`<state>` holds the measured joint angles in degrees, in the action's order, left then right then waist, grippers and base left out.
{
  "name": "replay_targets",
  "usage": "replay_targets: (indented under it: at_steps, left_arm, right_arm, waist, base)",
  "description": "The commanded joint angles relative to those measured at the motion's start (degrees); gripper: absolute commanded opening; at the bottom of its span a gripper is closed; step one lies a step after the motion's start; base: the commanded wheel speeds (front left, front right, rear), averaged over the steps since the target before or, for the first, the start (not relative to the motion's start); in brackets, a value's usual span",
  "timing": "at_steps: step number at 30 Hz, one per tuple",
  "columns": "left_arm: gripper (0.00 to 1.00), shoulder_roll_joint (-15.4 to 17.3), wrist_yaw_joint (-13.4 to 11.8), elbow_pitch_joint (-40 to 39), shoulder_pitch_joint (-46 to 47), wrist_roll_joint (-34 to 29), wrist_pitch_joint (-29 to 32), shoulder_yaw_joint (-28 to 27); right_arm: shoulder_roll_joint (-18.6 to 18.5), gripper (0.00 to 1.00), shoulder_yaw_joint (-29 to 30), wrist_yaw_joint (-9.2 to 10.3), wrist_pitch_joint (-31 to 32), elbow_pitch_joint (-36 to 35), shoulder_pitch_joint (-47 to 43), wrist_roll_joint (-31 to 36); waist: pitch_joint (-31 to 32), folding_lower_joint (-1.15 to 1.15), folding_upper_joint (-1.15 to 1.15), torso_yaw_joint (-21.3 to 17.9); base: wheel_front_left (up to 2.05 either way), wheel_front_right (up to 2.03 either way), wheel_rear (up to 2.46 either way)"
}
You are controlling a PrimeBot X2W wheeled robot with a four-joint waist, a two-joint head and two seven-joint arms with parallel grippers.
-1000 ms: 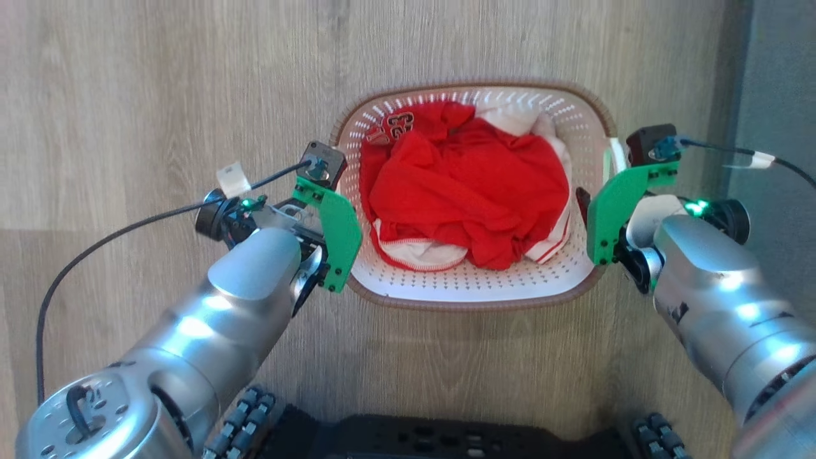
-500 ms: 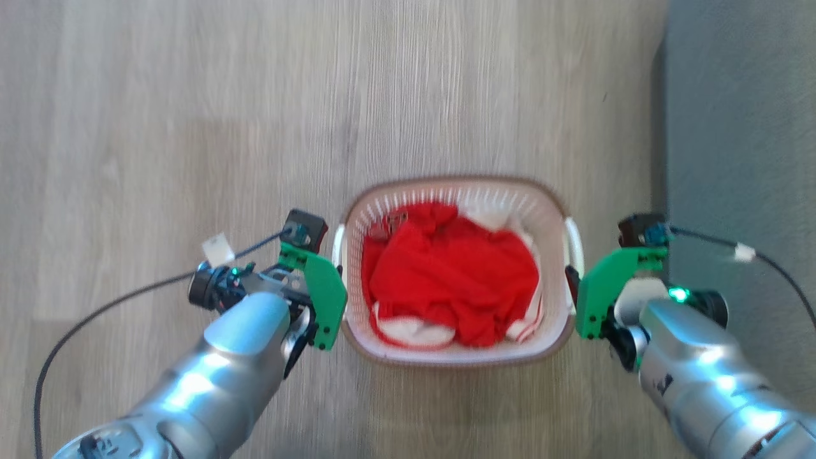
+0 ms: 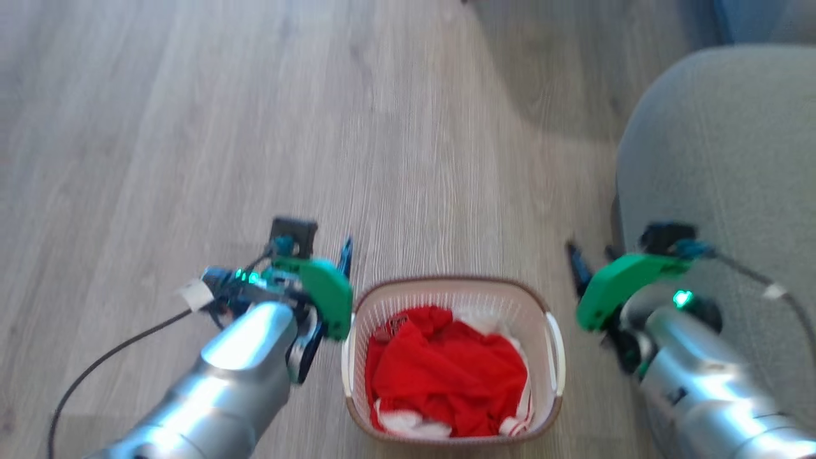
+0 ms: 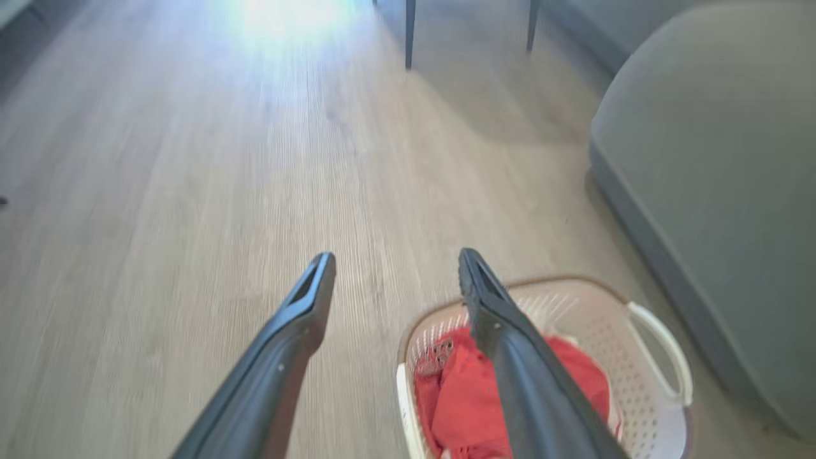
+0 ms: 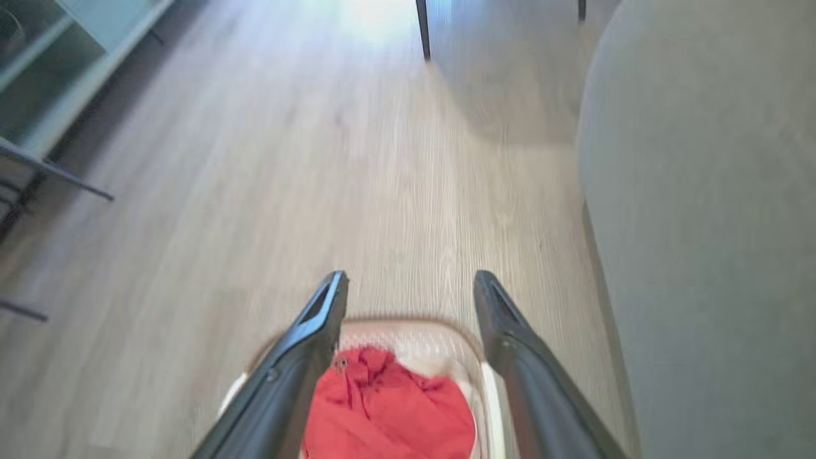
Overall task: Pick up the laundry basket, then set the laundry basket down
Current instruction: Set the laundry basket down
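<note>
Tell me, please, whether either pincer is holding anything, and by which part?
Nothing is held: the left pincer and the right pincer both stand open and empty; the basket sits free between them.

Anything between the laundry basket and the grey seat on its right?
In the left wrist view, a strip of bare wood floor separates the laundry basket from the grey seat.

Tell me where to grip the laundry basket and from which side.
Take the laundry basket by its white side handles, left gripper from its left, right gripper from its right. It sits upright, and the loops stand off the walls.
</note>
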<state>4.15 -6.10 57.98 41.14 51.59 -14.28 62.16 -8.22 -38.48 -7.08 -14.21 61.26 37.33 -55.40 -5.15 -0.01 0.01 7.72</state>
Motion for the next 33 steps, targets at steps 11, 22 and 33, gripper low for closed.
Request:
replay_targets:
  at_steps: [11,22,33]
  left_arm:
    - [1.00,3.5,-7.0,-35.2,-16.6,-26.1,-0.7,-31.5]
    - [1.00,-0.9,-0.9,-49.9,-31.4,-38.4,-0.7,-45.0]
    - [1.00,-1.3,1.1,-49.8,-36.8,-37.6,-0.7,-45.0]
  right_arm:
    - [1.8,1.00,25.5,-0.41,-0.8,-33.3,-17.2,24.1]
    - [5.3,1.00,31.3,-0.41,-0.8,-55.4,-30.2,36.1]
    - [5.3,1.00,33.7,-0.41,-0.8,-57.2,-37.0,35.5]
  waist:
    - [4.9,0.01,-0.01,1.3]
    - [6.3,0.01,-0.01,0.3]
    - [6.8,0.01,-0.01,-0.1]
  base:
    - [0.00,0.00,0.00]
    - [0.00,0.00,0.00]
    - [0.00,0.00,0.00]
